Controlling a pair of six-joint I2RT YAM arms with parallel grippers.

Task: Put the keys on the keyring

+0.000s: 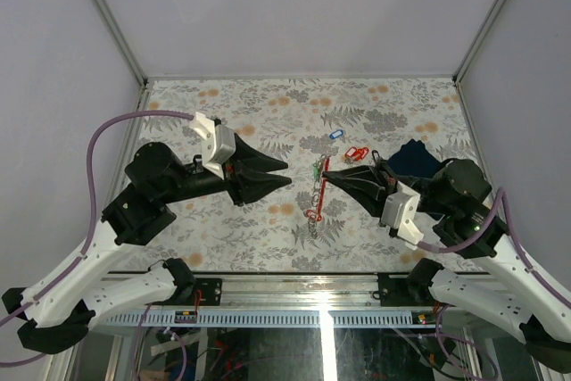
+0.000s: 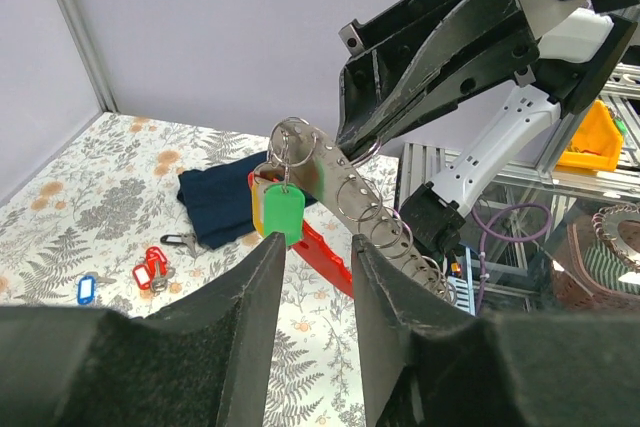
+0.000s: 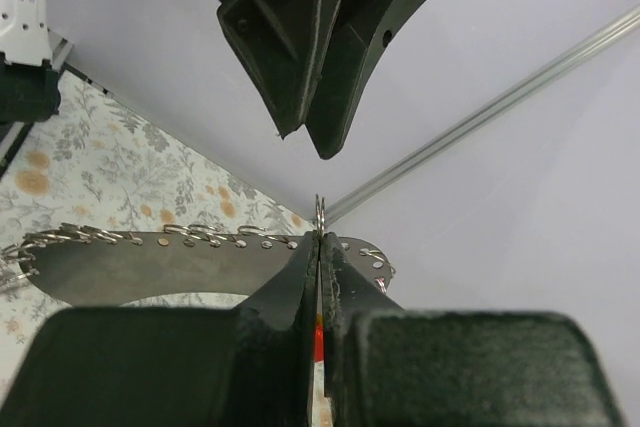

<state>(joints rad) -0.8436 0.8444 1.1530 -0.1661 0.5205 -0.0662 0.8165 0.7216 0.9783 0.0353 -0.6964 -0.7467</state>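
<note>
Silvery flat metal keyring strip (image 2: 322,169), edged with wire split rings, hangs over the middle of the floral-patterned table (image 1: 223,104). The right gripper (image 1: 326,176) is clamped on it near its far end. The left gripper (image 1: 288,173) stands just left of it, fingers apart, holding nothing.

Hazards:
- The clamp bites only a thin edge. A sideways push is likely to twist the strip or make it slip.
- Loose keys with red tags (image 1: 357,153) and one with a blue tag (image 1: 336,134) lie far right, near the dark navy folded cloth (image 1: 412,156). A left-arm reach may strike the strip.

Containers: the orange plastic bin (image 2: 588,137) sits beyond the table, and its contents cannot be told. The strip carries a green-tagged key (image 2: 283,215) and a red plastic tag (image 2: 322,247).
</note>
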